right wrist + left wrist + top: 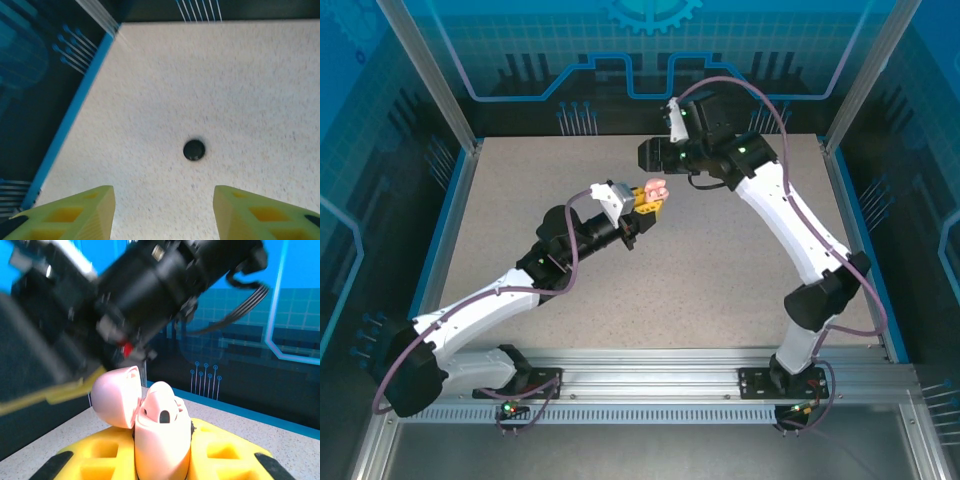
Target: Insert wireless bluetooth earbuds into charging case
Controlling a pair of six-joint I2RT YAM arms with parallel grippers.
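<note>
My left gripper is raised above the table's middle, shut on a pale pink charging case. In the left wrist view the case stands between the yellow fingers. Its lid is hinged open to the left. A pale pink earbud with a dark oval hole sits in the case's mouth. My right gripper hovers just behind and above the case, and its black wrist looms over the case, blurred. The right gripper is open, nothing between its yellow fingers.
Under the right gripper a small black round object lies on the speckled table. A blue rail borders the table at the left of that view. Metal frame posts and blue walls enclose the table.
</note>
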